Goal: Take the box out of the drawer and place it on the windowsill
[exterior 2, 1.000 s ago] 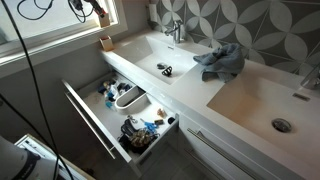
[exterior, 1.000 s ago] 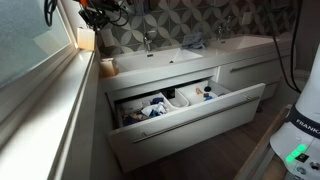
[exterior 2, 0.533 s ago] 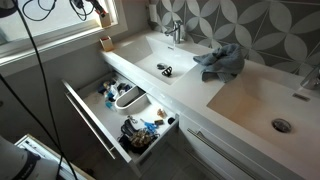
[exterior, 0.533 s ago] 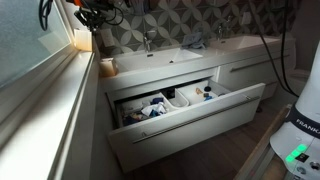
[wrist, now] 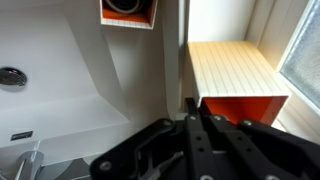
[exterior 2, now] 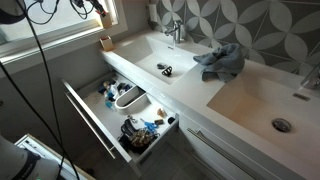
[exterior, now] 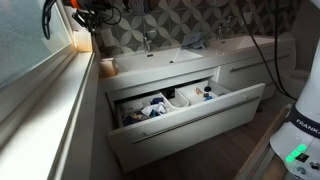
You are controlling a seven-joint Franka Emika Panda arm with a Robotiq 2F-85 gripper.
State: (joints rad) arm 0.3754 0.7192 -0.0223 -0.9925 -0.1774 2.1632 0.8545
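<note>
Orange box (wrist: 236,72) with the ribbed white top is sitting on the windowsill (exterior: 58,98), just past the end of the sink (wrist: 55,55). Hand (wrist: 193,112) is right beside the box, fingers together, gripping its thin side wall. Drawer (exterior: 190,108) under the sink hangs open.

- A home bathroom: a long white vanity top (exterior 2: 197,88) with two sunken basins and chrome taps (exterior 2: 176,30).
- Behind it, grey-and-white geometric wall tiles (exterior 2: 255,25).
- Below, an open white drawer (exterior: 195,122) cluttered with toiletries.
</note>
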